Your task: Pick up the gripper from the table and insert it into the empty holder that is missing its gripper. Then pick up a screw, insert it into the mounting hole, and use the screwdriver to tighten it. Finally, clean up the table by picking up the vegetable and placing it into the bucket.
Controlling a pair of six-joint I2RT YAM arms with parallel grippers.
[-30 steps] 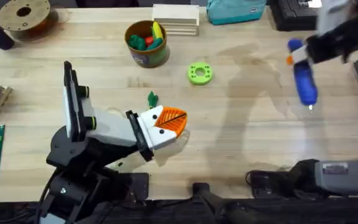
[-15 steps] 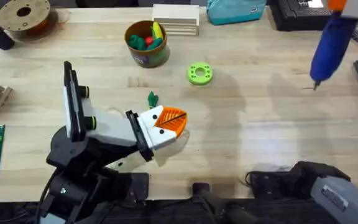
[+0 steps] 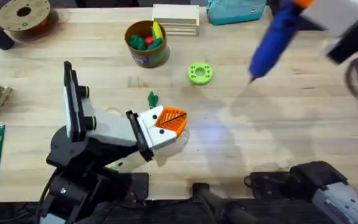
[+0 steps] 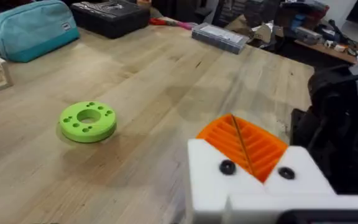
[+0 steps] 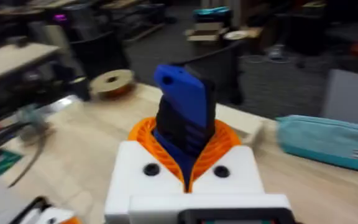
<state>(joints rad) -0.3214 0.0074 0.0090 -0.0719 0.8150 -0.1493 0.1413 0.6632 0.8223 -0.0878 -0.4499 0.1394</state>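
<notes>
Two arms face you overhead: your right gripper clamps the blue pen-shaped screwdriver aloft, metal tip down; the leafy vegetable lies beside your left gripper. Left wrist: ribbed orange pads pressed shut. Right wrist: pads pinch the screwdriver.

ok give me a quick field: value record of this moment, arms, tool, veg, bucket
right hand: shut on the screwdriver, raised above the table's far right
screwdriver: blue, tilted, metal tip pointing down toward the table
left hand: resting low at the table's middle, orange pads together
vegetable: dark green, on the table just beyond the left hand
bucket: far side of the table, holding green, red and yellow toy produce
green ring: flat on the table between bucket and screwdriver tip
cleanup: not yet done, vegetable outside the bucket
</notes>
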